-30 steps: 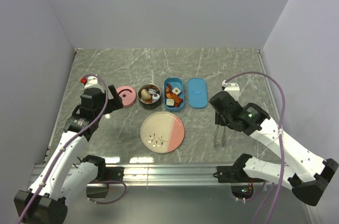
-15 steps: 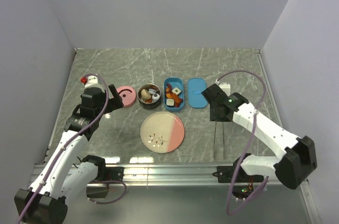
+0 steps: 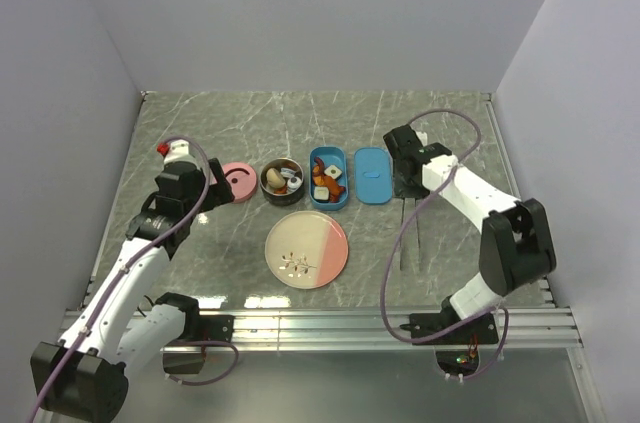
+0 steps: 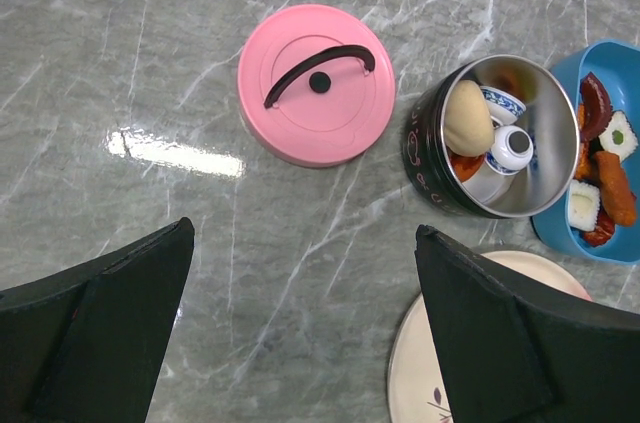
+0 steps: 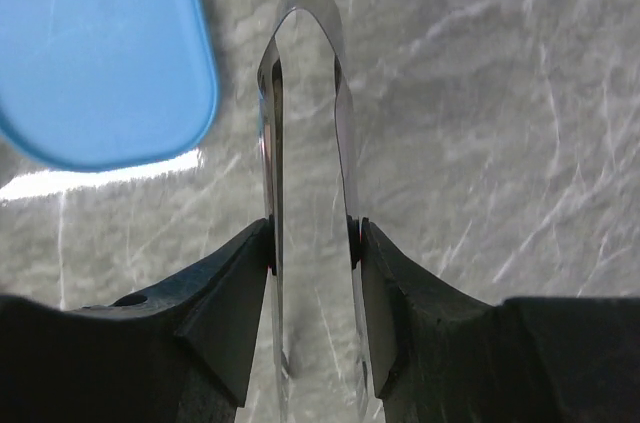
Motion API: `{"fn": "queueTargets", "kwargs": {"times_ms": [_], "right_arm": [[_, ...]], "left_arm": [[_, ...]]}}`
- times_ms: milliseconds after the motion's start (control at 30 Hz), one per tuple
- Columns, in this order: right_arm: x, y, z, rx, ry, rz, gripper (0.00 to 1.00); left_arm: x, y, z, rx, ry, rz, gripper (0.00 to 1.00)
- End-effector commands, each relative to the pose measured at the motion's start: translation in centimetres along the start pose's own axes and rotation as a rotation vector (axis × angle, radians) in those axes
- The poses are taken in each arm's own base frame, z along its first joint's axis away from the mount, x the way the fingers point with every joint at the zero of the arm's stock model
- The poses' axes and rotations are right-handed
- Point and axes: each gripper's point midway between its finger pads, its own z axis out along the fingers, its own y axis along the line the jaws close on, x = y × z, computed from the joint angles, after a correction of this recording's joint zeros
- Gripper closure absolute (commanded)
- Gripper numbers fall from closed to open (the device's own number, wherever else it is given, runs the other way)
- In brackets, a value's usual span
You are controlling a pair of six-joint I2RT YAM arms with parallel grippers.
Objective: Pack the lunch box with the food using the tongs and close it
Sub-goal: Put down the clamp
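Observation:
The blue lunch box (image 3: 328, 178) stands open, with food pieces such as orange shrimp, a red sausage and white sushi squares (image 4: 607, 178) inside. Its blue lid (image 3: 374, 175) lies flat just to the right. My right gripper (image 3: 405, 185) is beside that lid, shut on the silver tongs (image 3: 404, 238). In the right wrist view each finger presses one arm of the tongs (image 5: 343, 143), whose joined end points away from the right gripper (image 5: 312, 233). My left gripper (image 4: 305, 233) hangs open over bare marble near the pink lid (image 4: 316, 83).
A round steel tin (image 4: 490, 148) holding a beige bun (image 4: 467, 118) and small pieces stands between the pink lid and the lunch box. A pink and cream plate (image 3: 307, 249) lies in front of them. Walls enclose the table on three sides.
My right arm has come down beside the blue lid, carrying the tongs. The left arm has barely moved.

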Motion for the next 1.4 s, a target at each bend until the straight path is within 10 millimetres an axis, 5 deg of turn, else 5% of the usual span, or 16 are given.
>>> {"fn": "queueTargets", "kwargs": {"times_ms": [0,267,967,1133,1367], "right_arm": [[-2.6,0.6,1.5,-0.026,-0.019,-0.024,0.52],[-2.6,0.9,4.2,-0.033,0.044,-0.041,0.51],[-2.9,1.0,5.0,-0.024,0.058,-0.05,0.35],[-4.0,0.6,4.1,-0.012,0.016,-0.038,0.34],[-8.4,-0.5,-1.0,-0.027,-0.12,-0.009,0.34]], "left_arm": [[-2.5,-0.8,-0.1,0.01,-0.066,0.016,0.01],[-2.7,-1.0,0.5,0.011,-0.062,0.018,0.01],[-2.7,-0.9,0.7,0.008,-0.061,0.02,0.01],[-2.9,-1.0,0.5,0.012,-0.067,0.015,0.01],[-3.1,-1.2,0.3,0.024,-0.073,0.006,0.01]]}}
